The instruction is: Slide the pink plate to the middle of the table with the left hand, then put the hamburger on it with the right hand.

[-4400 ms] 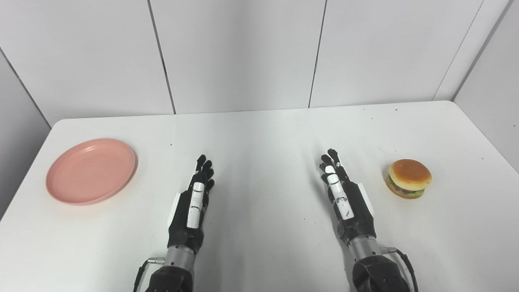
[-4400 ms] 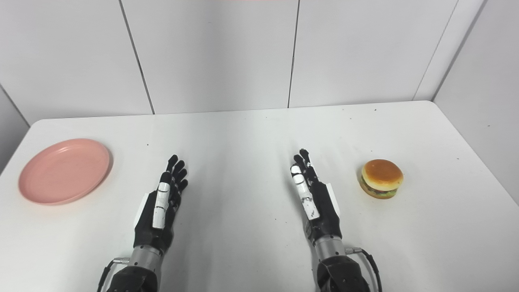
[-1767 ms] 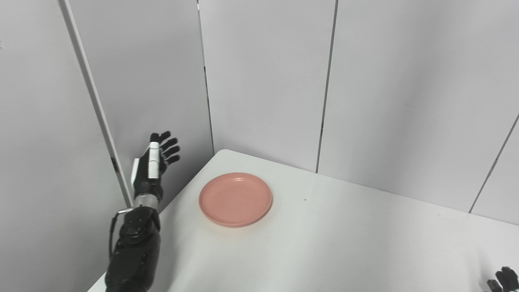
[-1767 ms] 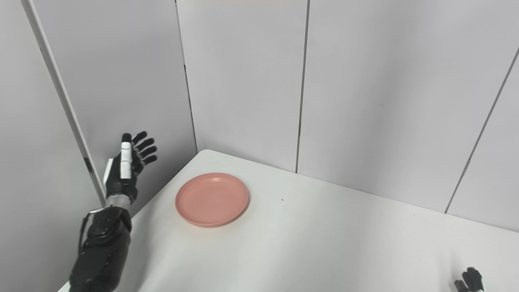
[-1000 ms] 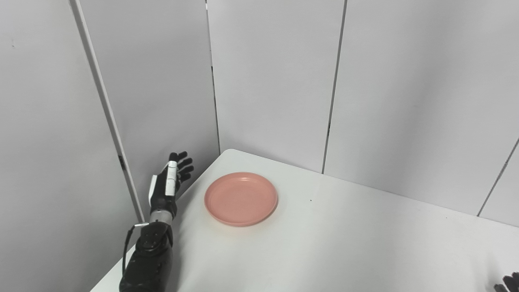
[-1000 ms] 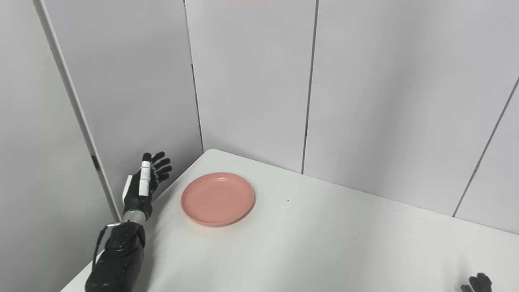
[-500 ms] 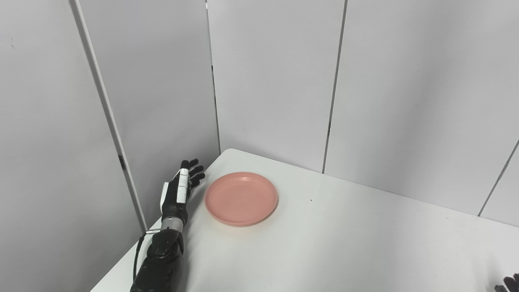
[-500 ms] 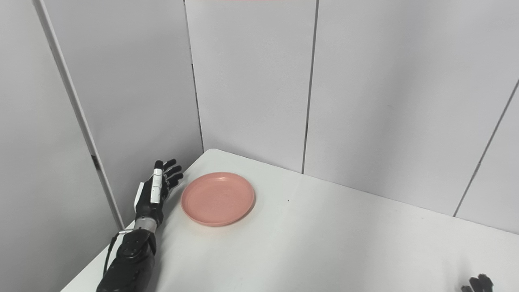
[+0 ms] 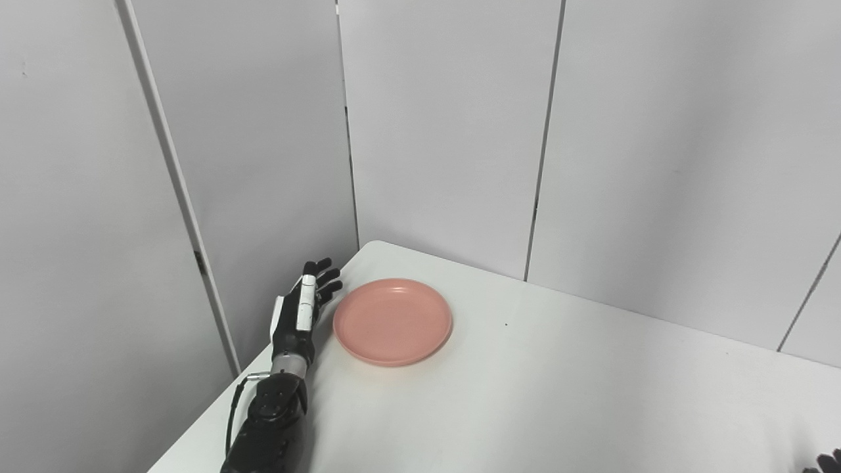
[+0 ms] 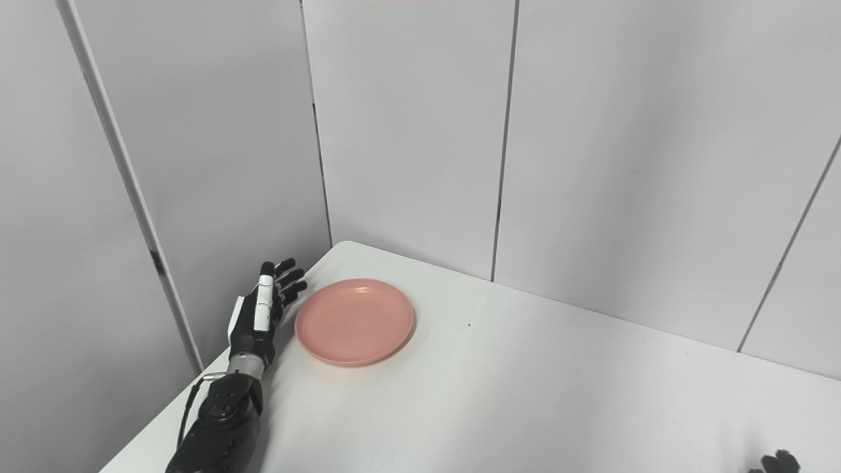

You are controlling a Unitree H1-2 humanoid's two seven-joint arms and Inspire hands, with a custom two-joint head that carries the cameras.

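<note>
Item: pink plate (image 9: 392, 320). Location: flat on the white desk (image 9: 558, 394), near its far left corner, a little in from the left edge and well short of the middle. Nothing lies on it.

Item: left robot hand (image 9: 301, 315). Location: at the left edge of the desk, just beside the plate's left rim, between the plate and the wall panel. State: wide, fingers (image 10: 289, 276) straight and spread, palm turned toward the plate, holding nothing. Whether it touches the rim cannot be told; a thin strip of desk seems to show between them.

Item: right robot hand (image 10: 775, 463). Location: bottom right corner of the view, only dark fingertips showing. State: cannot be told, too little of it is visible.

Item: hamburger. Not in view in either picture.

Step in hand (a judgement): the first one, the slide. The left robot hand looks set behind the plate on the side away from the middle, ready to push; the plate has yet to reach the desk's centre.

Next move calls for: closing the small gap until the palm or fingers bear on the left rim, low against the desk, then a steady sideways push toward the middle. Contact too high on the shallow rim could ride over it or tip the plate (the rim offers little to push against). The push should run through the plate's centre, or it may spin off line. The hamburger step waits on this.
</note>
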